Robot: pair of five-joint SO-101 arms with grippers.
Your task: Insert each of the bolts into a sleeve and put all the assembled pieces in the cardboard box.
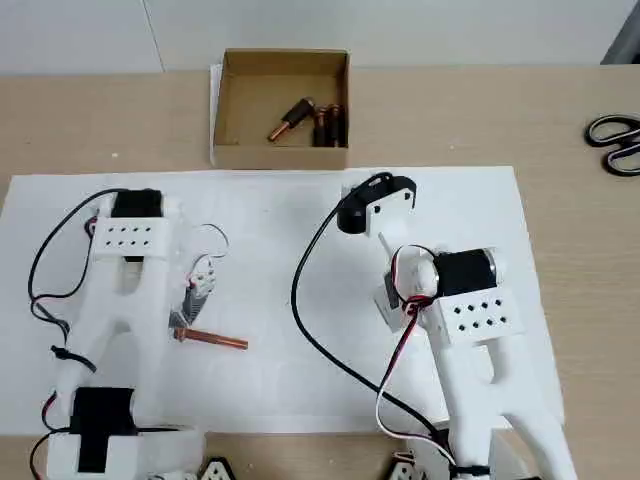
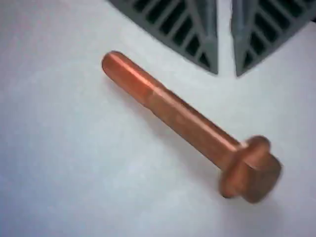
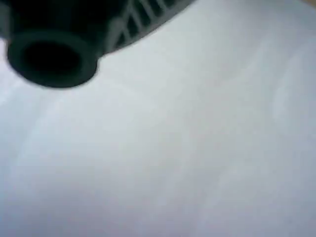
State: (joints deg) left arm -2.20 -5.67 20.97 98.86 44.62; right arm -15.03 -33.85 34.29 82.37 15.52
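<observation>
Copper bolt [image 2: 182, 123] lies flat on white paper [image 2: 69, 187], just beside the left fingers [image 2: 197, 39], narrowly parted, empty; right fingers [image 3: 143, 19] grip a black sleeve [image 3: 52, 57].

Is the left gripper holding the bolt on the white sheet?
No: the bolt lies flat on the white sheet, clear of the left gripper, which holds nothing.

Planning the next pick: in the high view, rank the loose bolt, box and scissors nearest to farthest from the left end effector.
1. Bolt, beside the left end effector.
2. Box, at the table's far side.
3. Scissors, far right.
</observation>
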